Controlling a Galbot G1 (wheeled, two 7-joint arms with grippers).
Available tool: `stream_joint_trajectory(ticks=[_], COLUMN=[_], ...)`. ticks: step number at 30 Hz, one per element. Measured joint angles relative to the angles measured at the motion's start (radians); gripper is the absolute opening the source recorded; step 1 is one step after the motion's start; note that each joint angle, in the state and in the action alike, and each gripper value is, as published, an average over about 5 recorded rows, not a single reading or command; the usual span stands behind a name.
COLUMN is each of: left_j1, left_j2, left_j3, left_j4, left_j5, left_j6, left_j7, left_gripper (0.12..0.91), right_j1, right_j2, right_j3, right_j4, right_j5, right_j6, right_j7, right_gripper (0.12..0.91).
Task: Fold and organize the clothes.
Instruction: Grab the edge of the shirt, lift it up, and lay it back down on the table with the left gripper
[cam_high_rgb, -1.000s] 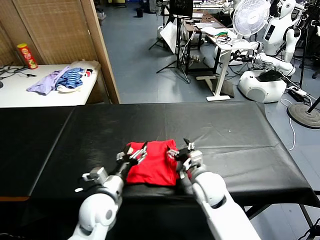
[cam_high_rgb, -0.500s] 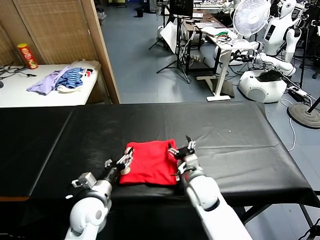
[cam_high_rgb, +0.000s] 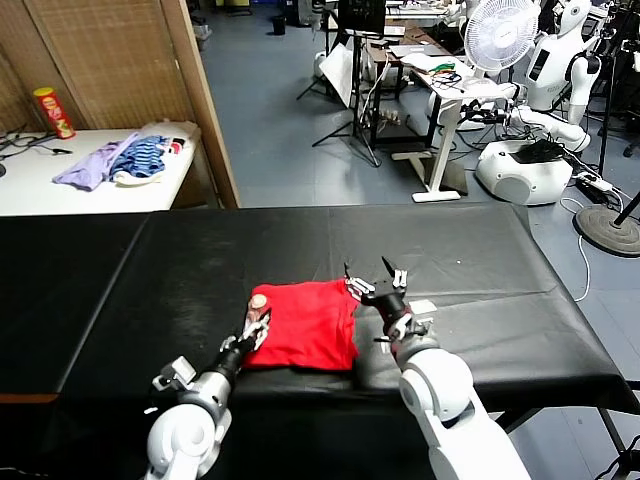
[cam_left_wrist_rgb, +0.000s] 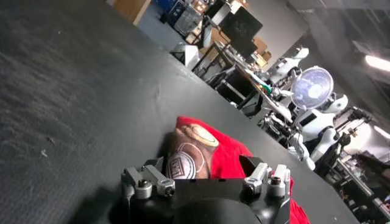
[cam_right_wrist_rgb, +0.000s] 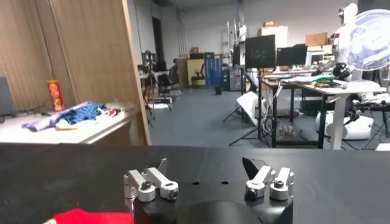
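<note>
This is a robotics lab or workshop. In the upper right of the head view stand white humanoid robots (cam_high_rgb: 565, 45), a white pedestal fan (cam_high_rgb: 502, 32) and desks (cam_high_rgb: 425, 60) crowded with monitors, cables and stands on a grey floor. A wooden partition (cam_high_rgb: 120, 60) fills the upper left, and a black-draped tabletop (cam_high_rgb: 150, 270) spans the foreground.

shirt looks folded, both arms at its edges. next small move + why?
Probably lift only the right gripper clear and close the left one on the shirt's left edge to pick it up. The red T-shirt lies as a compact folded bundle on the black table; the right gripper stands open and empty at its far right corner, the left gripper against its left edge.
</note>
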Motion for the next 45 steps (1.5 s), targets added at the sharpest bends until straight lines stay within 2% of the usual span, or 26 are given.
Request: stream_joint_trajectory(ticks=[6,9,13,18,25,31,34,37,40,45], left_j1=[-0.008,-0.015,-0.023,-0.024,-0.016,0.016,0.043,0.063,0.064,0.039], left_j2=[-0.001,0.002,0.023,0.089,0.283,0.456,0.493,0.488,0.453,0.346], left_j3=[0.010,0.018,0.016,-0.010,-0.098,-0.211,-0.243,-0.229,-0.163,0.010], left_j4=[-0.002,-0.008,-0.013,-0.001,0.009,-0.015,-0.060,-0.128,-0.177,-0.190], left_j5=[0.070,0.162,0.349,0.579,0.867,1.020,1.023,0.931,0.791,0.559], left_j6=[-0.015,-0.014,0.005,-0.018,-0.047,-0.050,-0.040,-0.040,-0.040,-0.011], left_j7=[-0.008,-0.019,-0.016,0.014,0.047,0.049,0.048,0.044,0.032,-0.004], left_gripper=[0.276,0.173,0.166,0.162,0.162,0.162,0.162,0.162,0.162,0.162], right_j1=[-0.019,-0.034,-0.060,-0.086,-0.096,-0.096,-0.096,-0.100,-0.110,-0.127], right_j2=[0.005,0.009,0.011,0.010,0.013,0.018,0.019,0.021,0.021,0.016], right_j3=[0.020,0.034,0.056,0.072,0.074,0.071,0.070,0.070,0.073,0.088], right_j4=[0.012,0.022,0.031,0.036,0.036,0.036,0.035,0.034,0.036,0.042], right_j5=[-0.047,-0.094,-0.166,-0.196,-0.200,-0.200,-0.201,-0.204,-0.207,-0.206], right_j6=[-0.030,-0.077,-0.128,-0.140,-0.159,-0.159,-0.158,-0.158,-0.158,-0.155], right_j7=[0.021,0.047,0.061,0.053,0.053,0.050,0.049,0.049,0.047,0.037], right_gripper=[0.798,0.798,0.798,0.798,0.798,0.798,0.798,0.798,0.798,0.798])
